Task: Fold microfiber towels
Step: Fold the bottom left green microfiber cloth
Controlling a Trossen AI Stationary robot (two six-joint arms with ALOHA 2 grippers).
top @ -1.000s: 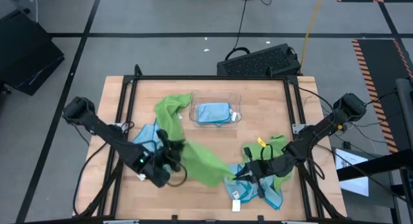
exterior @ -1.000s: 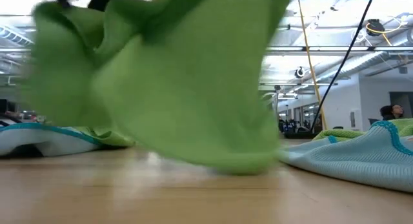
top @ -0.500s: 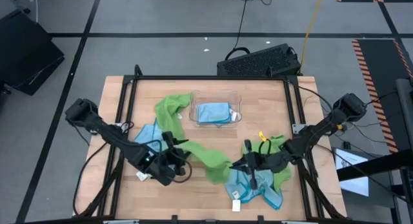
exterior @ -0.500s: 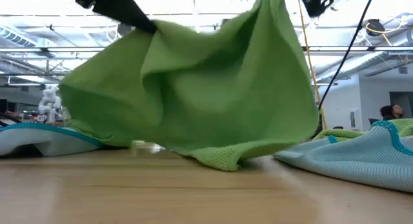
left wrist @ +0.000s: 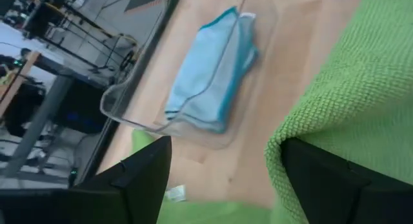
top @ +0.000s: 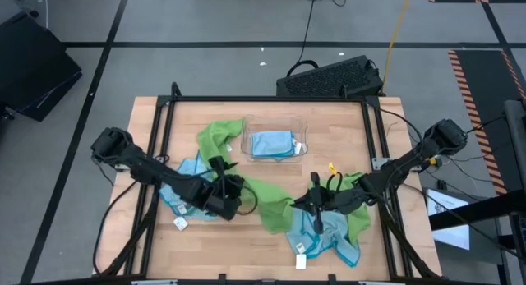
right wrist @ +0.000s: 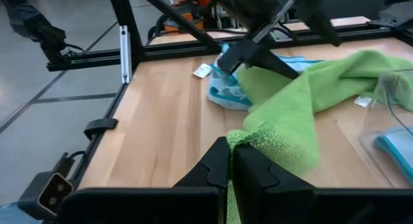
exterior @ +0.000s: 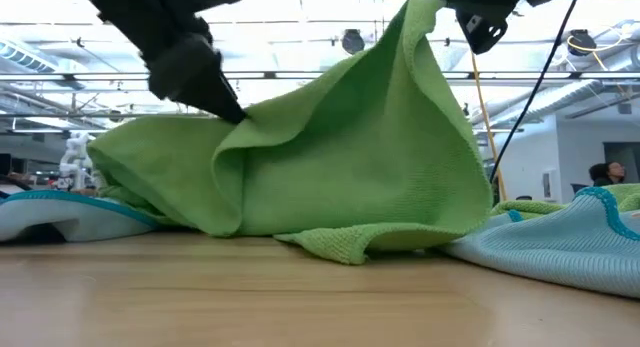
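A: Where was the lime green towel (top: 267, 204) found, measured from the clear plastic tray (top: 244, 131)?

B: It was seen stretched across the wooden table (top: 345, 129) on the near side of the tray, between the two arms. One corner lay against one finger of the open left gripper (top: 231, 189), near the tray's front-left corner. The opposite corner was clamped between the closed fingers of the right gripper (top: 313, 204), off the tray's front-right corner. In the low view, the held corner was raised and the cloth's middle sagged down to the tabletop.

A: Was the right gripper's hold shown clearly?

B: Yes. In the right wrist view, a fold of green cloth (right wrist: 284, 130) was seen squeezed between the shut fingers (right wrist: 216, 169). The left gripper's fingers (left wrist: 139, 179) stood apart in its own wrist view, with the green edge (left wrist: 335, 121) lying against one finger, so the cloth was not taken as held there.

A: What was kept in the tray?

B: A folded light blue towel (top: 272, 143) was seen lying inside it.

A: And the other towels?

B: A second green towel (top: 218, 140) was left crumpled just beside the tray's left end. A blue towel (top: 187, 182) lay in front of it, under the left arm. Another blue towel (top: 325, 236), with a green one (top: 353, 190) beside it, was heaped beneath the right gripper, well apart from the tray.
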